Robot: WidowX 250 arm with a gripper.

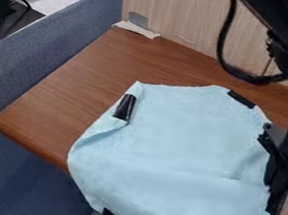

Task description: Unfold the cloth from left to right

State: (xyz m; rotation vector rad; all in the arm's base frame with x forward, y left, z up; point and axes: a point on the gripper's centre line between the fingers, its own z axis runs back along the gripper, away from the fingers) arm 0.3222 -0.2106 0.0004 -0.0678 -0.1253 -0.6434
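The pale blue cloth (174,149) lies mostly spread across the near right of the tabletop (60,103), its left edge partly folded and its near side overhanging. At its right edge is the gripper (276,184); whether it is open or holding cloth, I cannot tell.

The cloth (174,149), at centre, is plain pale blue with black patches (125,107) at its margins. The table (76,85) beneath is reddish brown with fine wood grain; the panel (180,13) at top centre is light beige, likewise grained. The partition (38,64) at left is speckled dark blue, and the arm (286,54) at upper right is black.
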